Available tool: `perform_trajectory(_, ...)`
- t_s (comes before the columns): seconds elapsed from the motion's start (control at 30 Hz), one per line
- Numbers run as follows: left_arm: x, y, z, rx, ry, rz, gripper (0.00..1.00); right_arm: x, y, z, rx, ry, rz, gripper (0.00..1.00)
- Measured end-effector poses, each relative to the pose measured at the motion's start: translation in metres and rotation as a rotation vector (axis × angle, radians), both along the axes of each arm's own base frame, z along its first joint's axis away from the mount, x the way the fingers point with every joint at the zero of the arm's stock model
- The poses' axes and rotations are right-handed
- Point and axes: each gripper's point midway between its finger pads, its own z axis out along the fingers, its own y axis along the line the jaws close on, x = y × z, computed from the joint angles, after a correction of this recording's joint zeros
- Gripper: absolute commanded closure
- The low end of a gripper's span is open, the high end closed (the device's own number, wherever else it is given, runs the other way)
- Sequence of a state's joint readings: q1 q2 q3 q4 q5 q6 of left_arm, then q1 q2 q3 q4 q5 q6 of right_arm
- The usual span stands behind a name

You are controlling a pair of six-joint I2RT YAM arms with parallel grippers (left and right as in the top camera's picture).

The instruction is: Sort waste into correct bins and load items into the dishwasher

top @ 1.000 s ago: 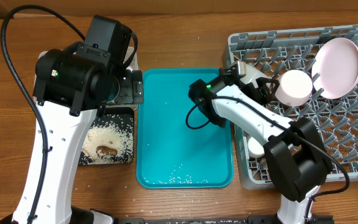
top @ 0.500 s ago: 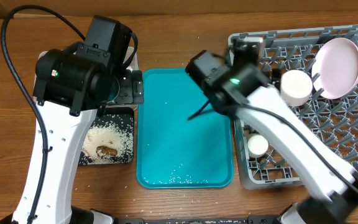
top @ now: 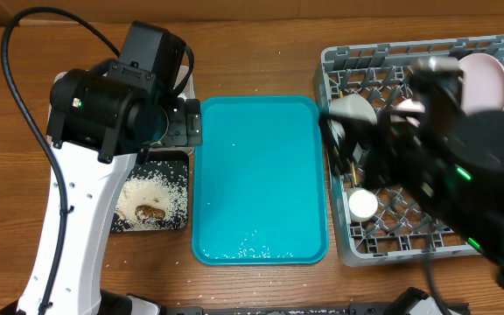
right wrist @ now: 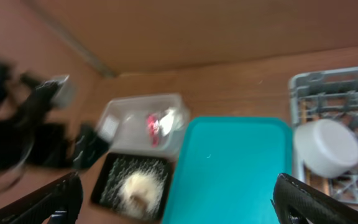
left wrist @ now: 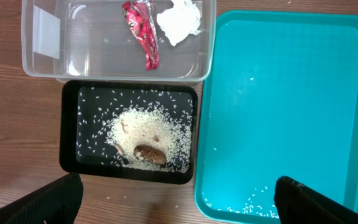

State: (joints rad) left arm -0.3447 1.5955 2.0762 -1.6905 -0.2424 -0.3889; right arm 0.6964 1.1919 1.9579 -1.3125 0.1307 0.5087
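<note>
**Left gripper (left wrist: pixel 182 204) and right gripper (right wrist: pixel 179 204) both spread wide, empty**

We see the grey dish rack (top: pixel 357 50) holding a pinkish bowl (top: pixel 490 70), white bowl (right wrist: pixel 326 148) and small cup (top: pixel 362 205). Beside it lies the teal tray (top: pixel 261 166). The clear tub (left wrist: pixel 92 46) holds the red wrapper (left wrist: pixel 143 31) and napkin (left wrist: pixel 179 18); the black tray (left wrist: pixel 70 130), rice (left wrist: pixel 145 127) with brown scraps (left wrist: pixel 149 154).

The clear tub (left wrist: pixel 92 43) holds red wrapper (left wrist: pixel 143 32) and napkin (left wrist: pixel 179 20), the black tray (left wrist: pixel 71 130) rice (left wrist: pixel 143 132).
</note>
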Motion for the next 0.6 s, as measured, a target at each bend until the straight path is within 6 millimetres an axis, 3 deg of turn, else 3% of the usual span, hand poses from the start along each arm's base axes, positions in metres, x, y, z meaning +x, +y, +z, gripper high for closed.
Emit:
perform_trajectory(0.1,0.000,0.000,0.000,0.000,0.000,0.000,0.00,-0.023,-0.013,-0.004,-0.028,0.010,0.042,0.00)
perform_trajectory(0.3,0.000,0.000,0.000,0.000,0.000,0.000,0.00,-0.031,-0.055,-0.014,-0.156,-0.007,-0.077,0.00)
perform_trajectory(0.5,0.000,0.000,0.000,0.000,0.000,0.000,0.00,-0.024,-0.094,-0.012,-0.250,-0.056,-0.255,0.00)
perform_trajectory(0.6,0.000,0.000,0.000,0.000,0.000,0.000,0.00,-0.004,-0.118,-0.010,-0.239,-0.090,-0.418,0.00)
